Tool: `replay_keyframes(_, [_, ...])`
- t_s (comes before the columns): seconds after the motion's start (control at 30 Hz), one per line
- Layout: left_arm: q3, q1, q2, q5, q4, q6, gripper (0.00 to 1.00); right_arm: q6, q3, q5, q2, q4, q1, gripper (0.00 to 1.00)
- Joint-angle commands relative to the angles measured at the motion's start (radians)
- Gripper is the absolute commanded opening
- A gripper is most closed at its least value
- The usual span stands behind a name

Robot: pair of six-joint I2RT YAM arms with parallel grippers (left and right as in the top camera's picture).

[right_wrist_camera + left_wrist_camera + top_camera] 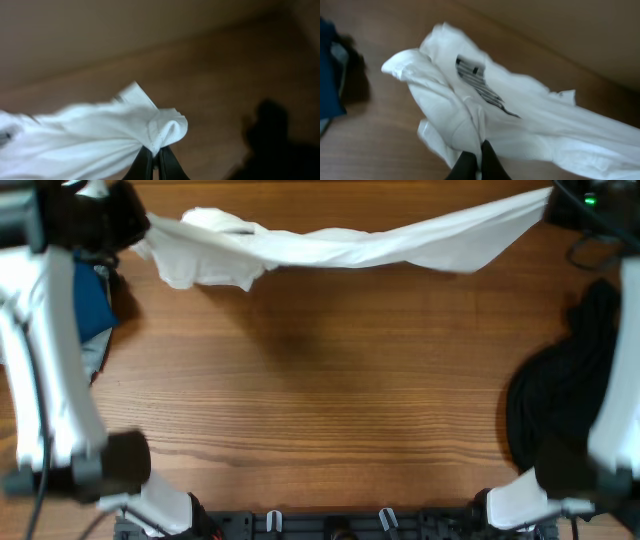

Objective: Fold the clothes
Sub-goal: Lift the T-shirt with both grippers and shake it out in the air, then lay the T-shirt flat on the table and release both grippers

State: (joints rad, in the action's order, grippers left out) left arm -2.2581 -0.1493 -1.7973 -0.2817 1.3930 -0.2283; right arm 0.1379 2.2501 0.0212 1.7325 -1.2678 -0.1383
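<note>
Clamped shut on the white T-shirt (350,245), one end each: left gripper (479,165), right gripper (156,165).
Stretched left to right along the far side of the table (320,400). Black striped print by the left grip, way too blurry to read. Black garment (560,400) heaped right, blue garment (90,305) left.

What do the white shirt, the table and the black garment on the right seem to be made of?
White shirt: probably thin cotton-like knit, matte; it sags and creases softly, with black print on it.
Table: wood or wood-look laminate, smooth with low sheen; brown grain lines run across it.
Black garment: soft matte cloth, slumped in a heap; its weave is too dark to tell.
</note>
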Motion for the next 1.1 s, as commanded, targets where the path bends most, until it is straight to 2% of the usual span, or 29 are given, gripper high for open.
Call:
replay_keyframes(0.0, [-0.008, 0.001, 0.185, 0.034, -0.04, 0.02, 0.04, 0.014, 0.014, -0.022, -0.145, 0.025, 0.004, 0.04])
replay_keyframes(0.13, [-0.008, 0.001, 0.336, 0.048, -0.071, 0.02, 0.04, -0.008, 0.014, -0.022, -0.268, 0.081, 0.004, 0.04])
replay_keyframes(0.3, [-0.008, 0.001, 0.401, 0.048, -0.148, 0.019, 0.04, -0.054, 0.014, -0.021, -0.304, 0.167, 0.004, 0.04])
replay_keyframes(0.43, [-0.007, 0.01, 0.323, 0.047, -0.224, 0.019, 0.04, -0.058, 0.014, -0.02, -0.204, 0.185, 0.004, 0.04])
replay_keyframes(0.63, [-0.007, 0.082, 0.016, 0.047, -0.276, 0.019, 0.04, -0.094, 0.014, 0.124, 0.139, 0.201, 0.004, 0.04])
replay_keyframes(0.67, [-0.007, 0.093, -0.045, 0.048, -0.32, 0.019, 0.04, -0.093, 0.014, 0.145, 0.197, 0.224, 0.004, 0.04])
replay_keyframes(0.73, [-0.007, 0.108, -0.197, 0.048, -0.52, -0.001, 0.04, -0.052, 0.014, 0.198, 0.325, 0.366, 0.008, 0.04])
replay_keyframes(0.77, [-0.007, 0.108, -0.253, 0.059, -0.64, -0.069, 0.04, 0.023, 0.014, 0.2, 0.358, 0.464, 0.013, 0.04])
replay_keyframes(0.83, [-0.007, 0.104, -0.307, 0.066, -0.823, -0.154, 0.04, 0.109, 0.017, 0.21, 0.36, 0.613, 0.016, 0.04])
replay_keyframes(0.9, [-0.014, 0.094, -0.305, 0.066, -1.025, -0.233, 0.04, 0.128, 0.058, 0.222, 0.326, 0.756, 0.017, 0.04])
replay_keyframes(0.97, [-0.076, 0.079, -0.288, 0.066, -1.139, -0.285, 0.04, 0.127, 0.096, 0.188, 0.283, 0.836, 0.017, 0.04])
replay_keyframes(1.07, [-0.223, 0.051, -0.268, 0.061, -1.14, -0.304, 0.04, 0.091, 0.14, 0.135, 0.211, 0.846, 0.015, 0.04])
